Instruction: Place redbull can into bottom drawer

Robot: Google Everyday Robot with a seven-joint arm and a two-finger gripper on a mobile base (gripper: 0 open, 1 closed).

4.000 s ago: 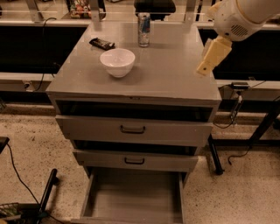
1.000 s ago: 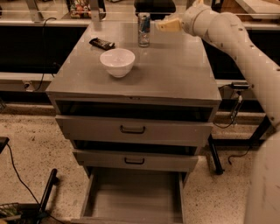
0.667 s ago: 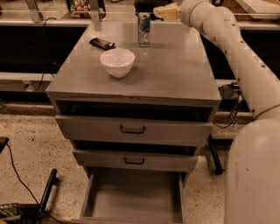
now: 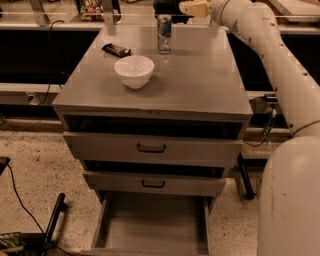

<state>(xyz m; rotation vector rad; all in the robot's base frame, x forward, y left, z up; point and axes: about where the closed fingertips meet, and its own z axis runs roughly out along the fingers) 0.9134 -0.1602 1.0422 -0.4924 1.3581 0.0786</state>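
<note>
Tool (image 4: 185,8) over cabinet top (image 4: 200,75), far edge; speckled floor (image 4: 35,160).

Speckled floor (image 4: 35,165), grey cabinet (image 4: 200,85), dim light

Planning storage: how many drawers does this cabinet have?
3: top drawer uppermost, middle drawer below it, bottom drawer pulled out lowest. The gripper hovers near the redbull can, not touching it.

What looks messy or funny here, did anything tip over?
Nothing is tipped or spilled. The redbull can and white bowl stand upright on the cabinet top; the snack bar lies flat. The bottom drawer is pulled out. The gripper is up beside the can's top, not touching.
</note>
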